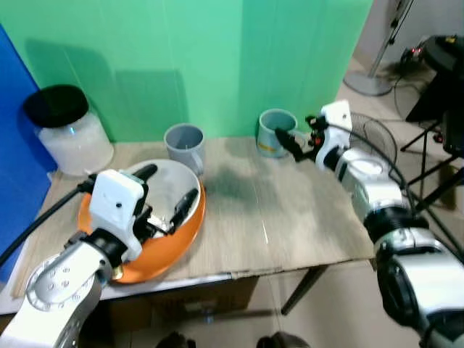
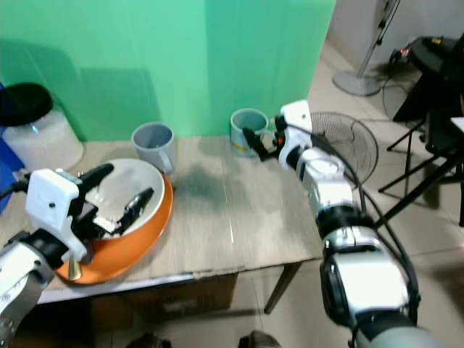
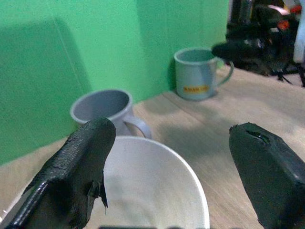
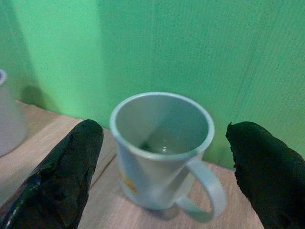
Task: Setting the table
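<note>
A white bowl (image 1: 168, 190) rests inside an orange bowl (image 1: 156, 254) at the table's left front. My left gripper (image 1: 165, 190) hovers open over the white bowl (image 3: 143, 191), one finger on each side of its far rim. Behind it stands a grey mug (image 1: 184, 145), upright. At the back of the table, against the green screen, stands a light teal mug (image 1: 275, 132) with a yellow label. My right gripper (image 1: 293, 138) is open just right of that mug; in the right wrist view its fingers (image 4: 62, 176) flank the teal mug (image 4: 159, 148) without touching it.
A white jar with a black lid (image 1: 69, 130) stands at the back left, beside a blue panel (image 1: 14, 167). The wooden table (image 1: 290, 217) has bare room in its middle and right. A floor fan (image 1: 377, 141) and dark stands are off the right edge.
</note>
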`<state>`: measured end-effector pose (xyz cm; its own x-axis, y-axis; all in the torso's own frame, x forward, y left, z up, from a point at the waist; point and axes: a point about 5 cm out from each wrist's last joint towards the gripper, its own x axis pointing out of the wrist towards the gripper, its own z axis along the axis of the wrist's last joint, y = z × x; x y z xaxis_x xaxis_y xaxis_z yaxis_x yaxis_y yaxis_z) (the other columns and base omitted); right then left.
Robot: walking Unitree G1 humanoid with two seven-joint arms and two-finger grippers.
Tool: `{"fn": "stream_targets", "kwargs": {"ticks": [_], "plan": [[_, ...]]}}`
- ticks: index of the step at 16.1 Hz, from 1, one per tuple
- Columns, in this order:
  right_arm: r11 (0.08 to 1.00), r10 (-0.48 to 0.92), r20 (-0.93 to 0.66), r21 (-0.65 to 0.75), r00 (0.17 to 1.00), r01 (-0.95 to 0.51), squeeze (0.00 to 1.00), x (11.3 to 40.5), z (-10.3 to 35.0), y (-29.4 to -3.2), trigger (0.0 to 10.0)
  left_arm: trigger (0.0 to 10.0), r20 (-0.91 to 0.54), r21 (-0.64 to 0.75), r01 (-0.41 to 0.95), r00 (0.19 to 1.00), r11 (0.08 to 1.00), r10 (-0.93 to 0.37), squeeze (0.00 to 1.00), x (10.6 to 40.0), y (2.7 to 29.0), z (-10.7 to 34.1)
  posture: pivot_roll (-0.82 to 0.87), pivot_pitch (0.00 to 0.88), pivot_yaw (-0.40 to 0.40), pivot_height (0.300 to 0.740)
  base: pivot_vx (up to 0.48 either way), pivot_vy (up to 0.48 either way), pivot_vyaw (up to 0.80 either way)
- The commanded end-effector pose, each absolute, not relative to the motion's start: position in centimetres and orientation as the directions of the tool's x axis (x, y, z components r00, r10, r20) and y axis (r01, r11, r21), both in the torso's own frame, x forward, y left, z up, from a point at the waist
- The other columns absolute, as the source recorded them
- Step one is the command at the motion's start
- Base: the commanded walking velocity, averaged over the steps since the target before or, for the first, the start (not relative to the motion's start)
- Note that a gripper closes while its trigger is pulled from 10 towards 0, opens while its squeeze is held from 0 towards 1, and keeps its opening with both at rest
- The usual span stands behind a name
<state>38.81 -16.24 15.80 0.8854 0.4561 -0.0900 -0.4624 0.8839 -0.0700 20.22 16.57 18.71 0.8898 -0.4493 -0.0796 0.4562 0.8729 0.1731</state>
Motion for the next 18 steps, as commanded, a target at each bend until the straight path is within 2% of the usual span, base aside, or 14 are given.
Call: {"fn": "stream_targets", "kwargs": {"ticks": [1,4,5,11,14,15,16,17,18], "plan": [[0.881,0.455,-0.104,-0.089,0.884,-0.464,1.0,38.9,15.8,-16.5,10.0,10.0,-0.08,0.181,0.479,0.878,0.859,-0.473,0.0,20.1,16.4,19.1,0.03,0.137,0.001,0.74,0.0,0.0,0.0],[0.876,0.452,-0.191,-0.087,0.871,-0.474,1.0,38.9,14.6,-16.6,10.0,10.0,-0.106,0.161,0.507,0.862,0.847,-0.496,0.0,19.6,16.2,18.9,0.03,0.147,0.008,0.74,0.0,0.0,0.0],[0.875,0.451,-0.2,-0.089,0.87,-0.475,0.0,38.9,14.4,-16.6,10.0,10.0,-0.11,0.156,0.512,0.859,0.845,-0.5,0.0,19.6,16.2,18.9,0.04,0.153,0.014,0.74,0.0,0.0,0.0],[0.768,0.623,-0.193,-0.029,0.758,-0.639,0.0,38.4,14.6,-16.0,10.0,10.0,-0.114,0.146,0.511,0.859,0.847,-0.499,0.0,19.3,16.1,18.9,0.04,0.134,0.004,0.74,0.0,0.0,0.0],[0.827,0.535,-0.199,-0.074,0.821,-0.557,0.0,38.7,14.5,-16.3,10.0,10.0,-0.113,0.145,0.509,0.86,0.849,-0.497,0.0,19.6,15.9,18.8,0.03,0.126,0.009,0.74,0.0,0.0,0.0],[0.844,0.507,-0.212,-0.074,0.835,-0.532,0.0,38.7,14.2,-16.2,7.9,10.0,-0.113,0.145,0.509,0.86,0.849,-0.497,0.0,19.7,15.9,18.8,0.03,0.125,0.01,0.74,0.0,0.0,0.0],[0.848,0.5,-0.218,-0.074,0.838,-0.525,0.0,38.7,14.1,-16.1,7.9,10.0,-0.113,0.145,0.509,0.86,0.848,-0.497,0.0,19.7,15.8,18.8,0.03,0.123,0.011,0.74,0.0,0.0,0.0],[0.846,0.513,-0.21,-0.042,0.832,-0.532,0.0,38.5,13.6,-15.5,0.0,10.0,-0.111,0.146,0.509,0.86,0.848,-0.498,0.0,19.7,15.8,18.9,0.03,0.122,0.014,0.74,0.0,0.0,0.0],[0.844,0.521,-0.202,-0.02,0.829,-0.535,0.0,38.4,13.2,-15.1,0.0,10.0,-0.11,0.146,0.51,0.86,0.847,-0.499,0.0,19.8,15.8,18.9,0.03,0.12,0.015,0.74,0.0,0.0,0.0]]}}
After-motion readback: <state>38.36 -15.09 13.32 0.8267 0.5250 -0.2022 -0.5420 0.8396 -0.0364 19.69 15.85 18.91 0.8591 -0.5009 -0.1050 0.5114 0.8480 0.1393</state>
